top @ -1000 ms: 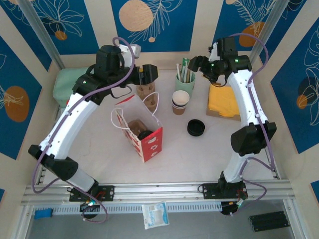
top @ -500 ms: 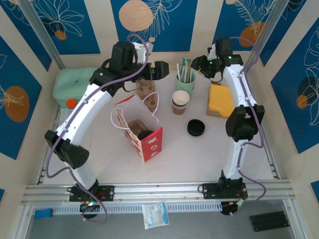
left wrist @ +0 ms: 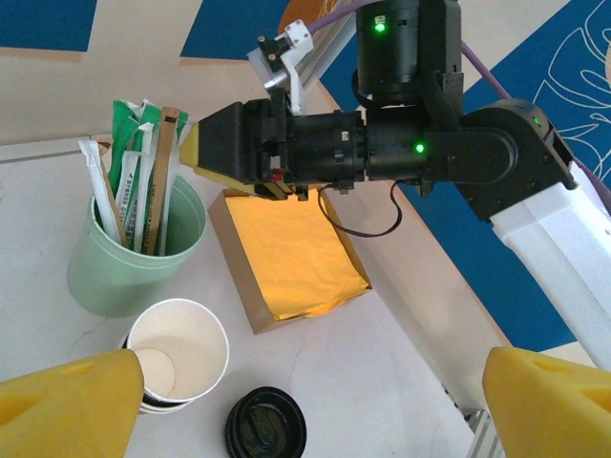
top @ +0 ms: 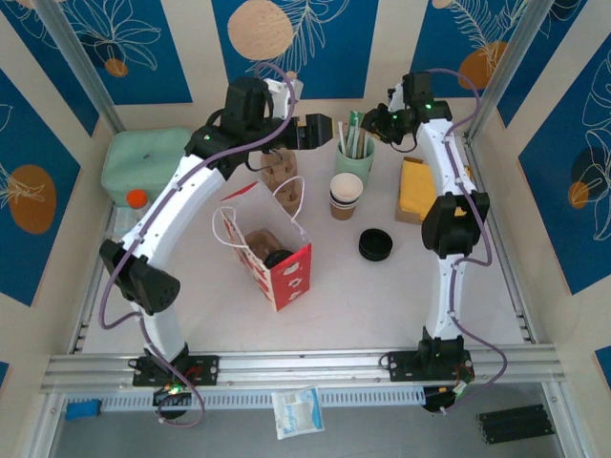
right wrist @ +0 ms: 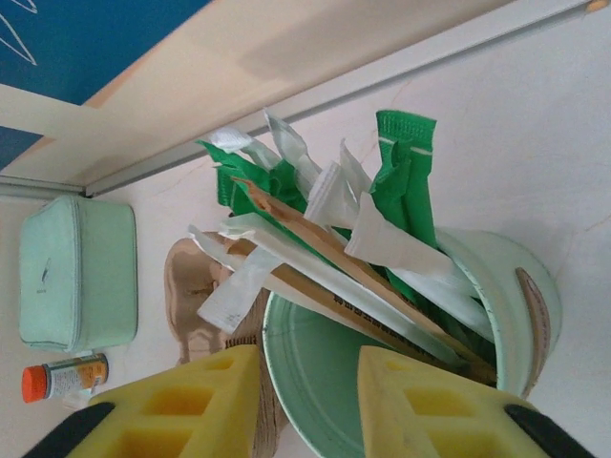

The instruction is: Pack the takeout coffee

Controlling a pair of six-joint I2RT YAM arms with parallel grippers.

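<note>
Over the round mint cup (right wrist: 530,286), right gripper (right wrist: 307,382) holds foam pads (right wrist: 191,405) narrowly apart; left gripper (left wrist: 310,401) gapes wide.

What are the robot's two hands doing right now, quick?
Left gripper: open, holding nothing.
Right gripper: at the rim of the green cup, a gap showing; cannot tell if it grips anything.

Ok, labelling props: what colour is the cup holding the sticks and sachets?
Pale mint green cup, clearest in the left wrist view.
</note>
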